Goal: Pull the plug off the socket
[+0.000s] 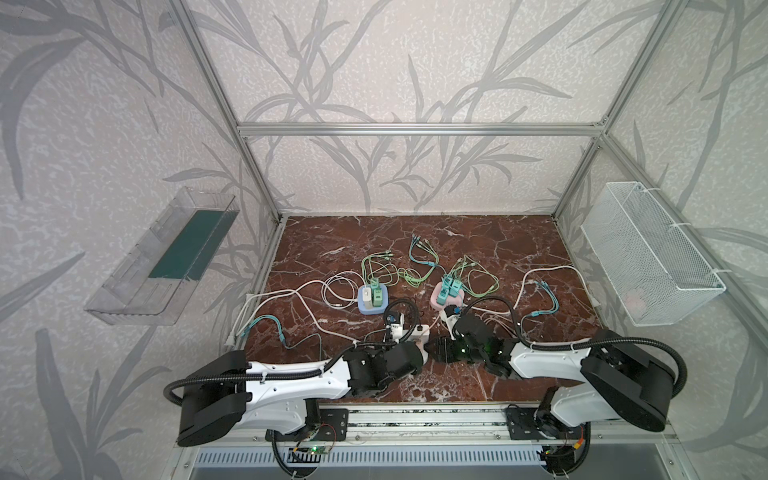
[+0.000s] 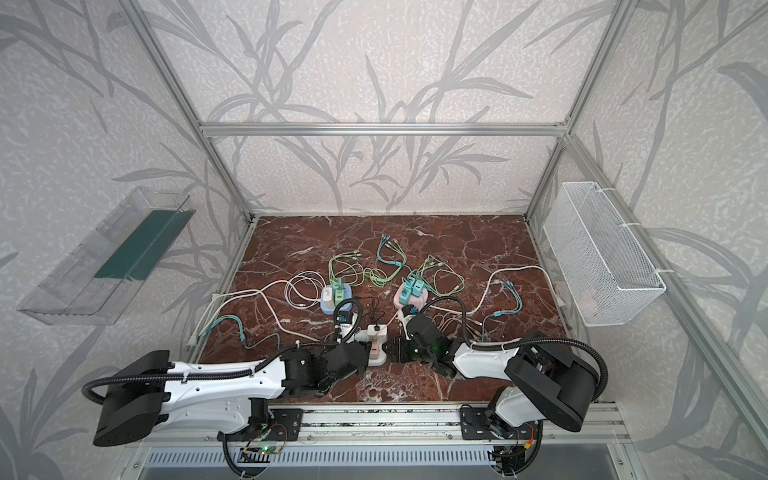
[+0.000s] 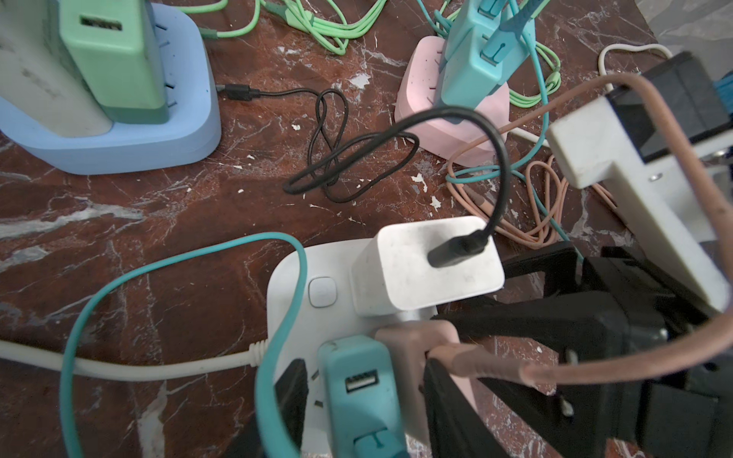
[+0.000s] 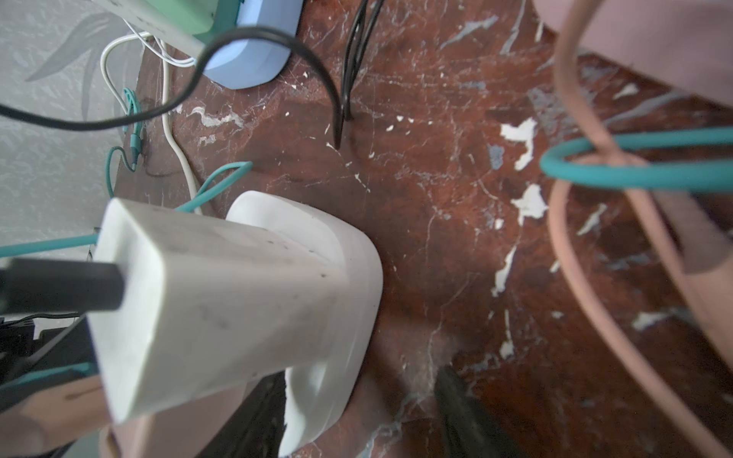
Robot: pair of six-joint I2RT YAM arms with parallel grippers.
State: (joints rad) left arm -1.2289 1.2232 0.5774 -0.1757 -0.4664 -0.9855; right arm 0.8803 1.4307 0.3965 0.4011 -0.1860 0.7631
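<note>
A white socket [image 3: 317,273] [image 2: 376,347] lies on the marble between my two arms. Three plugs stand in it: a white plug [image 3: 424,265] with a black cable, a teal plug [image 3: 357,380] and a pink plug [image 3: 416,337]. My left gripper [image 3: 369,396] [image 1: 422,353] straddles the teal and pink plugs. One of its fingers [image 3: 293,390] stands a little off the teal plug; the other touches the pink one. My right gripper [image 4: 361,412] [image 1: 438,349] is open over the socket's rim [image 4: 357,285], one finger beside the pink plug and the other off on the table.
A blue socket [image 1: 372,305] and a pink socket [image 1: 446,297], each with plugs, stand behind. Green, teal, white, black and pink cables [image 1: 386,270] sprawl over the marble. A wire basket [image 1: 648,257] hangs on the right wall and a clear tray [image 1: 162,257] on the left.
</note>
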